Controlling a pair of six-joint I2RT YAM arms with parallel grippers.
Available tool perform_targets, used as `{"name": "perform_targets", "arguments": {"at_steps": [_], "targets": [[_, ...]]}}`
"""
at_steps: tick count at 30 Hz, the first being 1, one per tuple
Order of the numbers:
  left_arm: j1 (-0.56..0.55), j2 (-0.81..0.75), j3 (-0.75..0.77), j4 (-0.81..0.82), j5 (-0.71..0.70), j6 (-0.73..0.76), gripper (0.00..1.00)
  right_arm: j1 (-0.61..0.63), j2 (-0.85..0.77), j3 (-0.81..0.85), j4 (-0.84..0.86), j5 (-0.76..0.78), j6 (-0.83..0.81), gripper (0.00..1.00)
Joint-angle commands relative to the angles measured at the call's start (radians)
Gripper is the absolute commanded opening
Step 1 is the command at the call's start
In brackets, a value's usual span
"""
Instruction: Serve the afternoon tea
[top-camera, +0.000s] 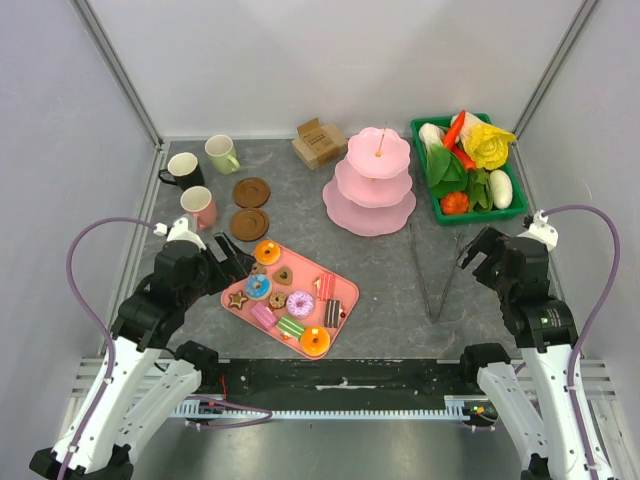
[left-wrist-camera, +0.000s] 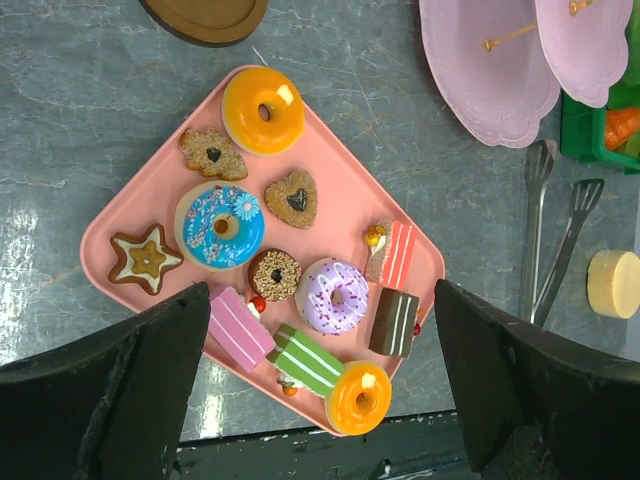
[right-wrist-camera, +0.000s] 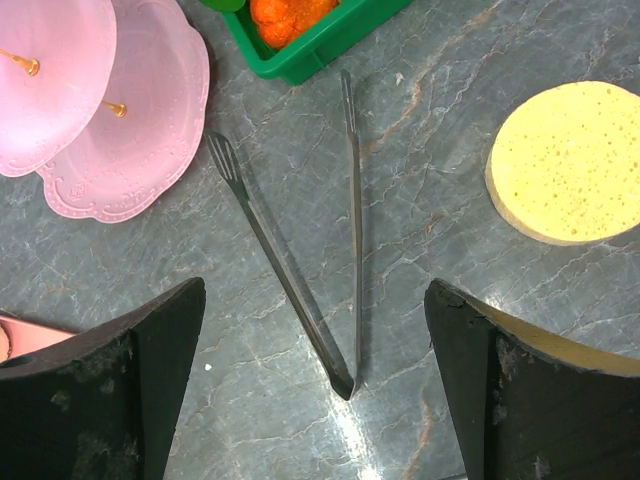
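Observation:
Several toy pastries lie on a flat pink tray (top-camera: 346, 289) near the front left, among them an orange donut (left-wrist-camera: 263, 110), a blue donut (left-wrist-camera: 220, 226) and a purple donut (left-wrist-camera: 335, 295). My left gripper (top-camera: 235, 262) hovers over the tray's left end, open and empty (left-wrist-camera: 322, 300). The black mug (top-camera: 182, 170), pale green mug (top-camera: 221, 153) and pink mug (top-camera: 199, 207) stand at the back left beside two brown coasters (top-camera: 251, 191). My right gripper (top-camera: 472, 252) hangs open above the metal tongs (right-wrist-camera: 270, 250), holding nothing (right-wrist-camera: 315, 290).
A pink three-tier stand (top-camera: 369, 180) rises at the back centre. Behind it sits a small cardboard box (top-camera: 319, 142). A green basket (top-camera: 440, 212) of toy vegetables is at the back right. A round yellow sponge (right-wrist-camera: 567, 160) lies right of the tongs.

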Motion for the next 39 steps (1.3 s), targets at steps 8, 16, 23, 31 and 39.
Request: {"name": "perform_targets", "arguments": {"at_steps": [8, 16, 23, 31, 39], "targets": [[0.002, -0.018, -0.013, 0.073, 0.023, 0.001, 0.99, 0.001, 0.039, -0.005, 0.023, -0.085, -0.036, 0.98], [0.002, -0.027, -0.061, 0.133, 0.058, 0.024, 0.99, 0.020, 0.160, -0.060, -0.059, -0.172, -0.059, 0.98], [0.002, -0.017, -0.074, 0.141, 0.071, 0.027, 0.99, 0.270, 0.264, -0.103, 0.006, 0.020, 0.080, 0.98], [0.003, -0.015, -0.090, 0.151, 0.074, 0.021, 0.99, 0.462, 0.456, -0.140, 0.113, 0.195, 0.205, 0.98], [0.003, -0.012, -0.090, 0.155, 0.075, 0.023, 0.99, 0.462, 0.596, -0.180, 0.237, 0.236, 0.197, 0.98]]}}
